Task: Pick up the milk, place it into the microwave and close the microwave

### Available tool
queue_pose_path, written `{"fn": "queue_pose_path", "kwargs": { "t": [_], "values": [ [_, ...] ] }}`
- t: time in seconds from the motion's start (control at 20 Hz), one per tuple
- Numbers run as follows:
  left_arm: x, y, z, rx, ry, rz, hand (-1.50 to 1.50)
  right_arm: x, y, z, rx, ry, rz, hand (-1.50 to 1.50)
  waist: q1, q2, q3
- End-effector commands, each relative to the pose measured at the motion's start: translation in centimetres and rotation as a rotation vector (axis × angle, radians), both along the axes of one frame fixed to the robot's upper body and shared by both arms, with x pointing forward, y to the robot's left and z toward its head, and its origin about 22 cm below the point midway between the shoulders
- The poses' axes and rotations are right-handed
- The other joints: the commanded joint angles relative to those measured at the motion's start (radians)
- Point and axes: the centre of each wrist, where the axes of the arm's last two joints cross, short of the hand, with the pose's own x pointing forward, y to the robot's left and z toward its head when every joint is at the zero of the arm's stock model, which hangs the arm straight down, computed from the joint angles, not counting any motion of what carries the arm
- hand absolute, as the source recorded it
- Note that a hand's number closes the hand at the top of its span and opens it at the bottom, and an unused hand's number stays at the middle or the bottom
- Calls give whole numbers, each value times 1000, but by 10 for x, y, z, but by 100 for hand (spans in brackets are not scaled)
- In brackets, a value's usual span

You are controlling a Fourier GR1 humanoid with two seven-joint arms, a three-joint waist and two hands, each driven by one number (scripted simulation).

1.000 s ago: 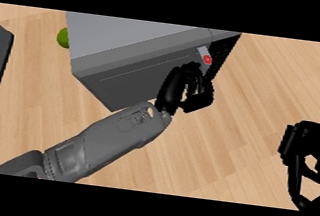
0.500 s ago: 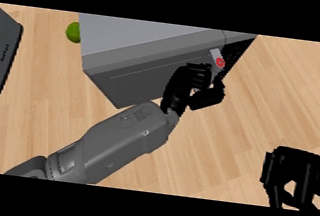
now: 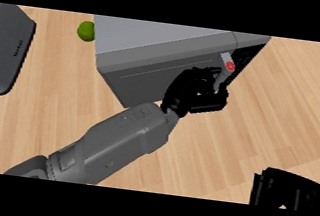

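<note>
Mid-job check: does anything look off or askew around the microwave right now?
No: the left hand is at the handle of the microwave's shut door. Nothing looks spilled or damaged.

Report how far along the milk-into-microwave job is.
Done: the milk is picked up; the left hand has its fingers at the microwave's door handle. In hand: no milk is held, and the microwave's door is shut; whether the milk is inside isn't clear. Left: if it is inside, at most letting go of the handle and drawing the hand back.
</note>
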Motion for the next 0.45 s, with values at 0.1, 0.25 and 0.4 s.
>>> {"fn": "queue_pose_path", "kwargs": {
  "t": [0.1, 0.25, 0.4],
  "values": [
    [21, 52, -35, -71, 108, 182, 150, -21, 15, -6, 46, 29, -22, 150, 54, 2, -6],
    [24, 56, -37, -66, 99, 168, 150, -29, 22, -1, 38, 7, -19, 150, 58, -3, -6],
    [22, 56, -43, -95, 115, 153, 150, -38, 27, -2, 42, 14, -31, 150, 69, -2, -5]
  ]
}}
